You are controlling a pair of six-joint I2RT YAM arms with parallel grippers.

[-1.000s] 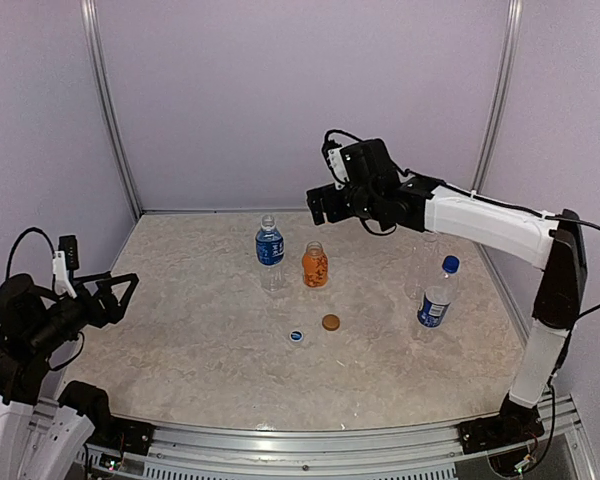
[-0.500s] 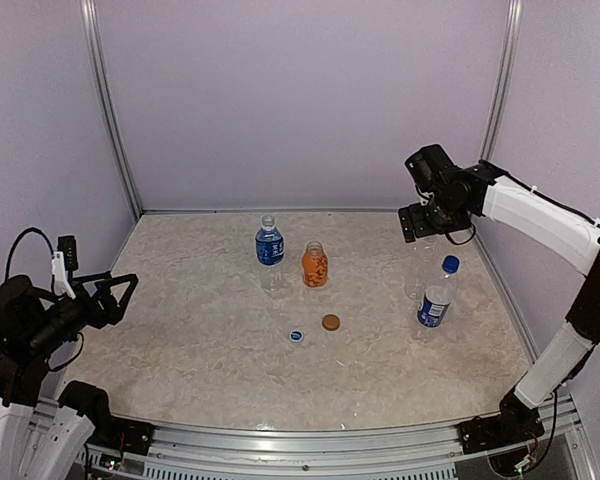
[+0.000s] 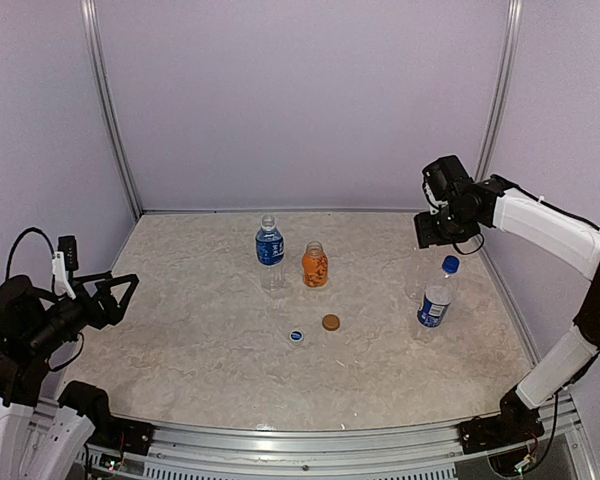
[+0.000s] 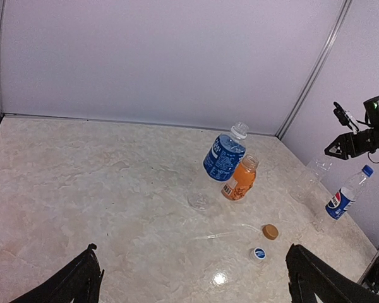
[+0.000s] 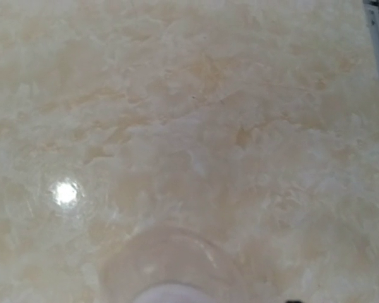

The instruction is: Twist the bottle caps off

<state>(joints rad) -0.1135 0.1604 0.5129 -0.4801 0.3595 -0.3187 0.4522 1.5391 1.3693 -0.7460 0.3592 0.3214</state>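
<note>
Four bottles stand on the marbled table. A blue-label bottle point(image 3: 270, 250) and a short orange bottle point(image 3: 315, 265) at the back middle have bare necks. At the right stands a second blue-label bottle point(image 3: 435, 298) with its blue cap on. Just behind it is a clear unlabelled bottle point(image 3: 417, 280); the right wrist view looks straight down on its shoulder point(image 5: 170, 259) and white cap point(image 5: 170, 295). My right gripper point(image 3: 432, 235) hangs close above this bottle, and its fingers do not show clearly. My left gripper point(image 3: 115, 295) is open at the far left, holding nothing.
Two loose caps lie in front of the middle bottles: a blue-and-white one point(image 3: 297, 336) and a brown one point(image 3: 330, 322). Grey walls and metal posts close in the back and sides. The right-hand bottles stand near the right wall.
My right arm has swung from above the back middle over to the right and come down over the clear bottle. The left arm and the bottles have not moved.
</note>
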